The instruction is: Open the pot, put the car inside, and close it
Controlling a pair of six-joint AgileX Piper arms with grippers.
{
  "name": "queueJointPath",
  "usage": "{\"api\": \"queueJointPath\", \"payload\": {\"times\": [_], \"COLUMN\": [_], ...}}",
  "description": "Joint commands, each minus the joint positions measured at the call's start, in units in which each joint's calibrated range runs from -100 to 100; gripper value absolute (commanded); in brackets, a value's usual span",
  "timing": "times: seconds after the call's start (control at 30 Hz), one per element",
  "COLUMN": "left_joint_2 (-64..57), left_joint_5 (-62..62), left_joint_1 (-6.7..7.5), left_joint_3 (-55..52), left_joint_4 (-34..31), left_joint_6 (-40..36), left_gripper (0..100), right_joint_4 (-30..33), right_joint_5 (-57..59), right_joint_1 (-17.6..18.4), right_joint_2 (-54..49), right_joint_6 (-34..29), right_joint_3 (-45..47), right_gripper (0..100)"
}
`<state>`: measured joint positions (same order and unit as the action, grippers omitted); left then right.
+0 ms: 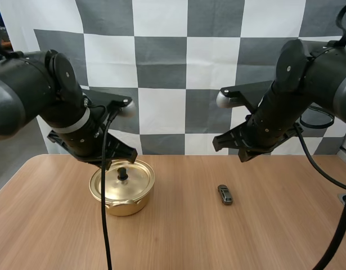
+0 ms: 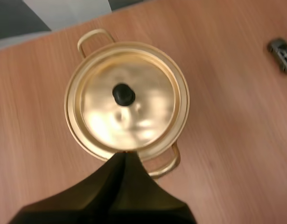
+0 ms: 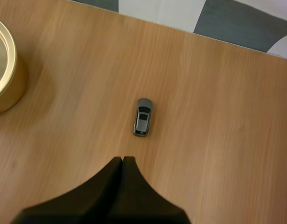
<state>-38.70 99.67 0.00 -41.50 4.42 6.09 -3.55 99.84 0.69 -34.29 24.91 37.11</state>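
Plain wooden table (image 1: 178,236). The gold pot (image 1: 125,203) sits left of centre, nearer the far edge, lid (image 1: 134,176) on. The car (image 1: 224,194) is well off to its right, about mid-table. Left gripper (image 2: 123,156) hangs over the pot's rim, fingers pressed together on nothing. Right gripper (image 3: 123,159) hovers near the car, also clamped empty.
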Motion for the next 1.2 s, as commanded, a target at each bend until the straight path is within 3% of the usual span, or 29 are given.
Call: {"api": "queueJointPath", "payload": {"times": [0.0, 0.3, 0.37, 0.47, 0.5, 0.57, 0.73, 0.97, 1.17], "left_joint_2": [-0.02, -0.02, -0.02, -0.02, -0.02, -0.02, -0.02, 0.37, 5.62], "left_joint_5": [0.33, 0.33, 0.33, 0.33, 0.33, 0.33, -0.21, -17.86, -21.57], "left_joint_1": [0.00, 0.00, 0.00, 0.00, 0.00, 0.00, 0.00, 0.00, 0.00], "left_joint_3": [-0.06, -0.06, -0.06, -0.06, -0.06, -0.06, -0.06, -0.61, -0.61], "left_joint_4": [-0.38, -2.10, -2.86, -3.03, -3.14, -2.69, -2.57, 1.13, 1.78], "left_joint_6": [-0.01, -3.10, -2.42, 0.42, 2.71, 6.49, 8.26, 7.83, 7.85], "left_gripper": [0, 3, 20, 55, 74, 100, 100, 100, 100], "right_joint_4": [-0.11, -0.71, -0.85, -0.85, -0.85, -0.85, -0.96, -1.34, -1.76], "right_joint_5": [0.16, 0.16, 0.16, 0.16, 0.16, 0.16, 0.16, 0.16, 0.16], "right_joint_1": [0.00, 0.00, 0.00, 0.00, 0.00, 0.00, 0.00, 0.00, 0.00], "right_joint_2": [-0.01, -0.01, -0.01, -0.01, -0.01, -0.01, -0.01, -0.01, -0.01], "right_joint_6": [0.01, 0.01, 0.01, 0.01, 0.01, 0.01, 0.01, 0.01, 0.11], "right_joint_3": [0.02, 0.02, 0.02, 0.02, 0.02, 0.02, 0.02, 0.02, 0.02], "right_gripper": [0, 0, 0, 0, 0, 0, 0, 0, 0]}}
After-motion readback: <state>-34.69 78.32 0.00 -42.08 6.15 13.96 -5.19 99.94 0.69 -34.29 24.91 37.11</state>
